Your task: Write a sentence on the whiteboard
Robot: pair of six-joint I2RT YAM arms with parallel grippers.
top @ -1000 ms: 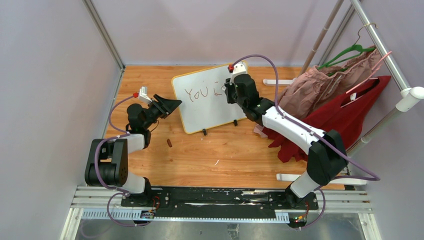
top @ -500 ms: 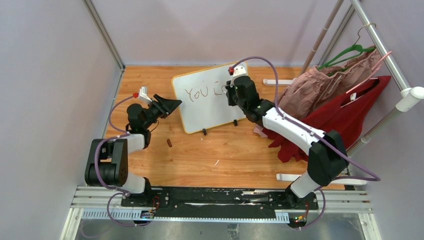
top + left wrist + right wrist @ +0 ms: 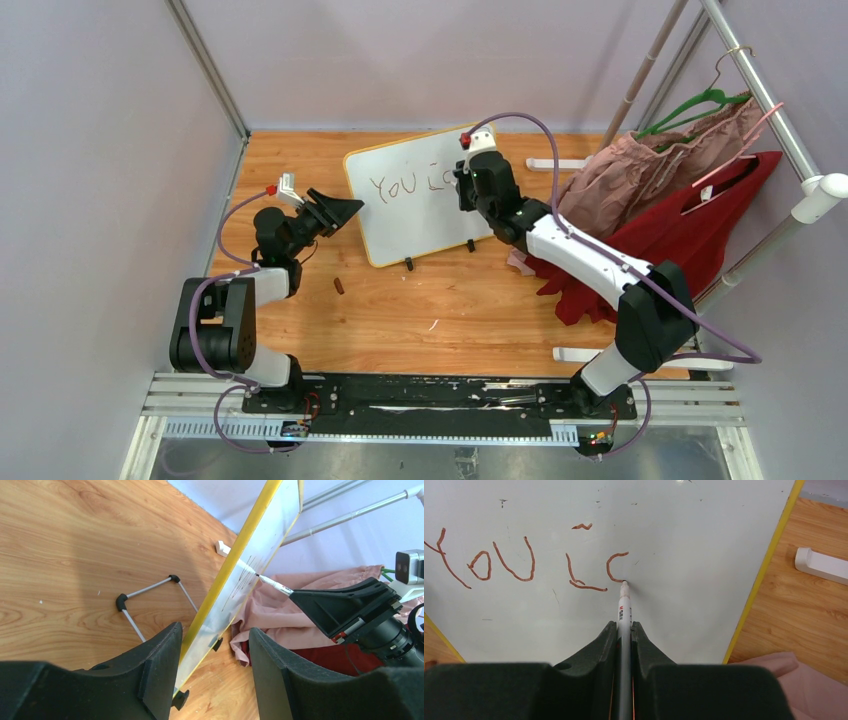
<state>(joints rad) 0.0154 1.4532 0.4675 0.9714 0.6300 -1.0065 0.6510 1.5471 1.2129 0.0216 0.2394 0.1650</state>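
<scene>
The whiteboard (image 3: 420, 225) stands tilted on its black feet at the back of the wooden table. The sentence (image 3: 400, 185) reads "YOU" in reddish-brown marker, followed by an L-shaped stroke and a C-shaped curve (image 3: 614, 565). My right gripper (image 3: 624, 626) is shut on a white marker (image 3: 624, 605), whose tip touches the board at the lower end of the curve. My left gripper (image 3: 347, 208) is open, its fingers on either side of the board's yellow left edge (image 3: 225, 575). The left finger (image 3: 160, 660) lies close against the frame, and a gap shows on the other side.
A clothes rack stands at the right with pink (image 3: 640, 165) and red garments (image 3: 700, 235) hanging down to the table beside the board. Its white feet (image 3: 556, 163) rest on the wood. A small brown cap (image 3: 339, 286) lies near the left arm.
The right gripper has shifted slightly right along the board with the marker, and the C-shaped curve has appeared after the L stroke. The left arm has not moved.
</scene>
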